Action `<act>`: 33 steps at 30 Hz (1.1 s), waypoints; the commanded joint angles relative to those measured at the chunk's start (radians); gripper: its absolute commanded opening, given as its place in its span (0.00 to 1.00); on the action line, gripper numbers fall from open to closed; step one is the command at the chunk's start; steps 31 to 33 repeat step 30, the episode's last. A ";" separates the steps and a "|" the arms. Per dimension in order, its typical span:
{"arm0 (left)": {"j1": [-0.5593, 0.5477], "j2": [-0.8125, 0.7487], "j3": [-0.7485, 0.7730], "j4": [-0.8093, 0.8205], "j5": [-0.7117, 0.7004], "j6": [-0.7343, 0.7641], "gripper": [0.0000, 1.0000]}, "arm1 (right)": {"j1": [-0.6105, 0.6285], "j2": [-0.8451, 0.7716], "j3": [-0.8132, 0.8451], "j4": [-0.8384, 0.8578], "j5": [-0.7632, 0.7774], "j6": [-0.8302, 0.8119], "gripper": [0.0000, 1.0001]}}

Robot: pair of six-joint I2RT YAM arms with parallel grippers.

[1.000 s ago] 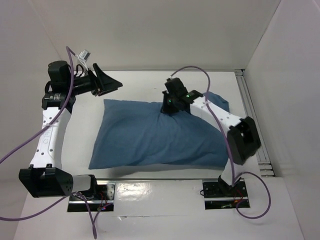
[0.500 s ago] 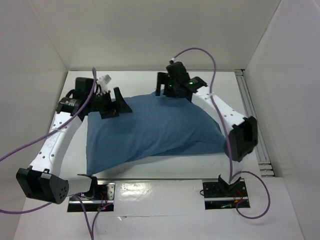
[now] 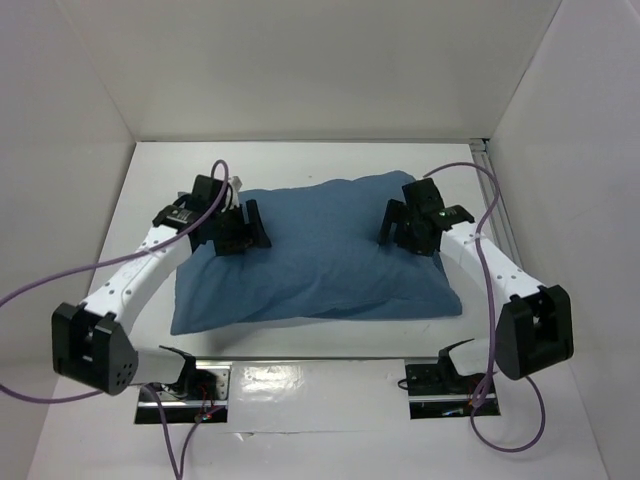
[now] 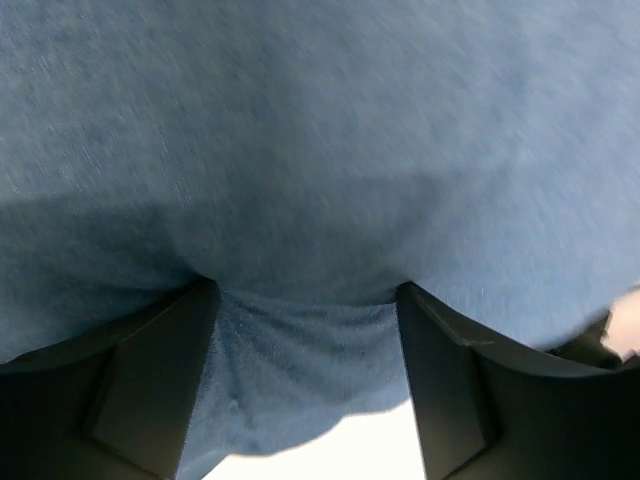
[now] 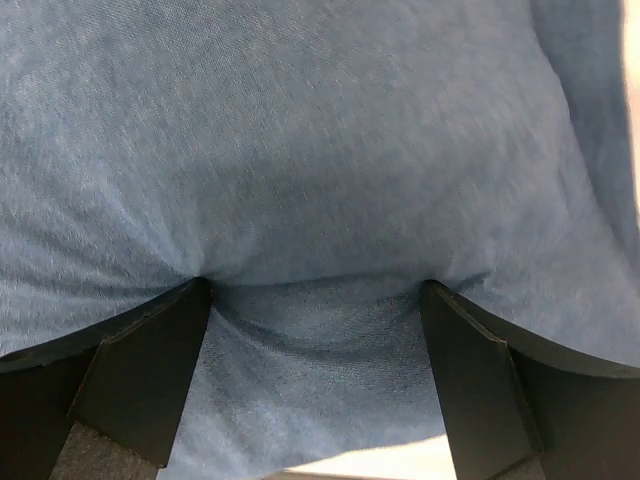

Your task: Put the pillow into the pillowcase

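Note:
The dusty-blue pillowcase (image 3: 320,255) lies plump across the middle of the white table. The pillow is hidden; no white fabric shows anywhere. My left gripper (image 3: 245,228) stands open on the pillowcase's left part. In the left wrist view, the left gripper (image 4: 305,290) has both fingertips pressed into the blue pillowcase (image 4: 320,150), with a fold of cloth bulging between them. My right gripper (image 3: 400,225) stands open on the right part. The right gripper (image 5: 315,288) likewise dents the blue pillowcase (image 5: 320,150) with its jaws wide apart.
White walls close in on the table at the left, back and right. A metal rail (image 3: 503,225) runs along the right wall. The arm bases (image 3: 440,385) sit on a shiny strip at the near edge. Purple cables loop beside both arms.
The right gripper has opened and let go of the pillowcase's far edge. The left arm has come down onto the top of the pillowcase, which now lies flatter and more centred.

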 commanded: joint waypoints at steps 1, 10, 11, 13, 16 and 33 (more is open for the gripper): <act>-0.002 0.122 0.049 0.138 -0.081 0.017 0.83 | 0.006 0.020 -0.057 0.118 0.001 0.047 0.92; 0.009 0.255 0.309 0.141 -0.045 0.103 0.84 | 0.029 0.061 0.043 0.203 0.159 0.013 0.92; 0.020 0.255 0.351 0.105 -0.018 0.112 0.85 | 0.029 0.061 0.073 0.183 0.170 -0.001 0.92; 0.030 0.229 0.399 0.057 -0.008 0.112 0.91 | 0.029 0.051 0.171 0.135 0.180 -0.033 0.92; 0.030 0.135 0.462 -0.007 0.008 0.125 0.97 | 0.029 -0.004 0.299 0.047 0.242 -0.052 0.94; 0.070 -0.260 0.369 0.002 0.018 0.134 1.00 | 0.000 -0.241 0.442 -0.237 0.591 -0.064 0.99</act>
